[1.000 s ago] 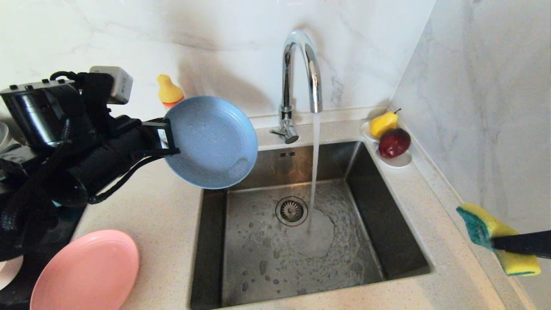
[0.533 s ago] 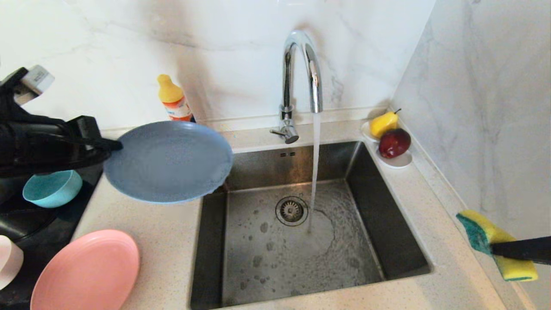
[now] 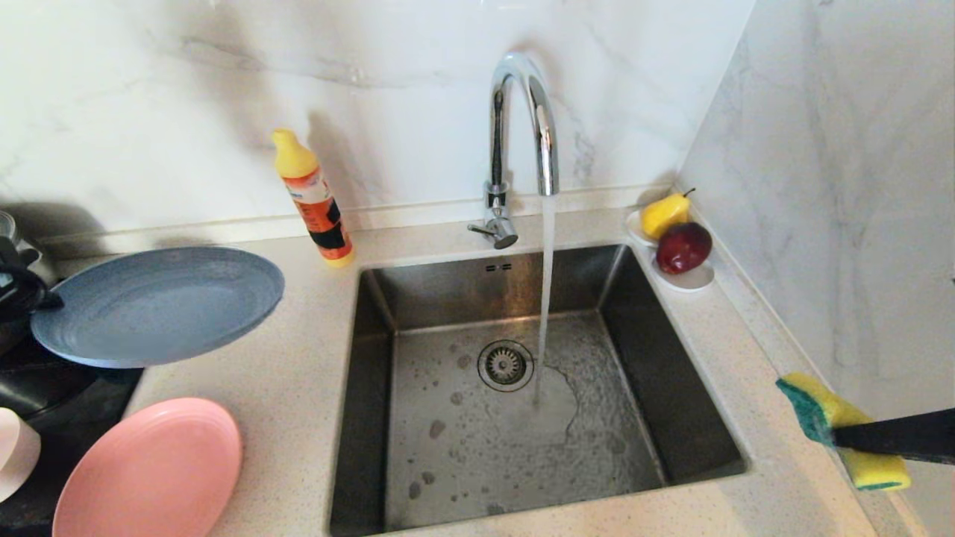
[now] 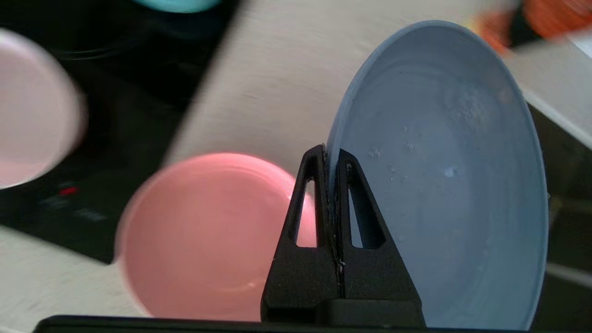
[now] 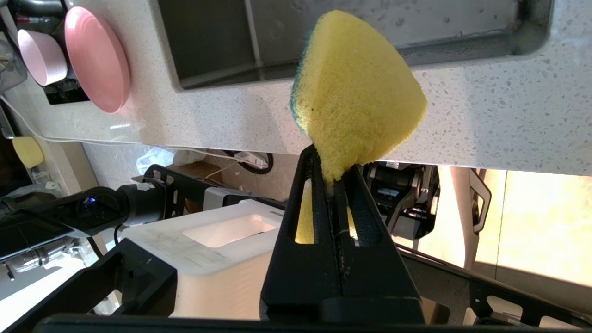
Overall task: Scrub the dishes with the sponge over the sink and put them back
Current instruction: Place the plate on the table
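Note:
My left gripper (image 3: 51, 302) (image 4: 330, 157) is shut on the left rim of the grey-blue plate (image 3: 160, 306) (image 4: 444, 185), which hangs nearly level over the counter left of the sink (image 3: 477, 447). Below it lie the salmon-pink plate (image 3: 149, 470) (image 4: 208, 236) and the pale pink bowl (image 3: 13, 451) (image 4: 32, 106). A sliver of the teal bowl (image 4: 178, 3) shows in the left wrist view. At the far right, over the counter's edge, my right gripper (image 3: 839, 438) (image 5: 330, 180) is shut on the yellow and green sponge (image 3: 835, 425) (image 5: 356, 92).
Water runs from the chrome faucet (image 3: 522, 127) into the basin. An orange detergent bottle (image 3: 313, 201) stands behind the sink's left corner. A white dish with a pear and an apple (image 3: 675, 239) sits at the back right. A black stovetop (image 3: 45, 395) lies at the left.
My left arm has swung left with the grey-blue plate, from beside the faucet to over the counter, and the plate has turned from tilted to nearly level. The sponge has sunk slightly.

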Robot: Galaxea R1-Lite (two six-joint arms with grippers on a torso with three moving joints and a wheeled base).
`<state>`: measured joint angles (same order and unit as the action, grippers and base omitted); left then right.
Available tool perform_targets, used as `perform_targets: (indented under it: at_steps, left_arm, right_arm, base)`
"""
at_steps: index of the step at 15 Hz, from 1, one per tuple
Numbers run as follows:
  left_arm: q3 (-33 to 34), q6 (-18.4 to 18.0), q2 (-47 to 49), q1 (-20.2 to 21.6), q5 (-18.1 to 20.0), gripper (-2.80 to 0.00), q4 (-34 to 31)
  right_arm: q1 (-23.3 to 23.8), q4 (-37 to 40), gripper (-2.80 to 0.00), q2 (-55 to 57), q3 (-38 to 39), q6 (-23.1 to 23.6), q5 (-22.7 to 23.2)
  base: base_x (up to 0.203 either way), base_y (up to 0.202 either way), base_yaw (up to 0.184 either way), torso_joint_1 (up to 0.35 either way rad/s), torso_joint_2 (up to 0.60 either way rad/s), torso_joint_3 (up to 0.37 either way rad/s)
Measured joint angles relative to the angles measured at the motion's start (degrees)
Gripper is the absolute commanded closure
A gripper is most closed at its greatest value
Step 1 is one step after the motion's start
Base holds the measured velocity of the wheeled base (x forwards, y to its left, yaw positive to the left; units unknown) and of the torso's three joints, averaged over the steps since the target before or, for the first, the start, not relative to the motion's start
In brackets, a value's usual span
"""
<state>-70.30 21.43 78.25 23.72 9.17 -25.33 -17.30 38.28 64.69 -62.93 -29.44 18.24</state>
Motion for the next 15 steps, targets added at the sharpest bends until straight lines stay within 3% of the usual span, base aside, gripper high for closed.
perform_targets:
  at_steps: [3, 5, 9, 15]
  left_arm:
    - [1.9, -0.2, 2.7, 4.2, 0.0, 0.0, 3.5]
    - [4.5, 0.0, 5.5, 5.3, -0.1, 0.0, 9.9]
    - [8.2, 0.0, 11.7, 5.7, 0.5, 0.0, 21.4]
    - [8.9, 0.5, 20.9, 5.6, 2.5, 0.0, 29.0]
  right_arm:
    - [0.0, 0.0, 0.0, 0.4, 0.0, 0.0, 0.0]
    - [0.0, 0.0, 0.0, 0.6, -0.3, 0.0, 0.0]
    - [0.0, 0.0, 0.0, 1.0, -0.8, 0.0, 0.0]
    - [0.0, -2.1, 0.0, 1.9, -0.4, -0.1, 0.2]
  base:
    - [0.0, 0.0, 0.0, 0.0, 0.0, 0.0]
    - [0.0, 0.0, 0.0, 0.0, 0.0, 0.0]
    - [0.0, 0.0, 0.0, 0.0, 0.0, 0.0]
    - [0.0, 0.0, 0.0, 0.0, 0.0, 0.0]
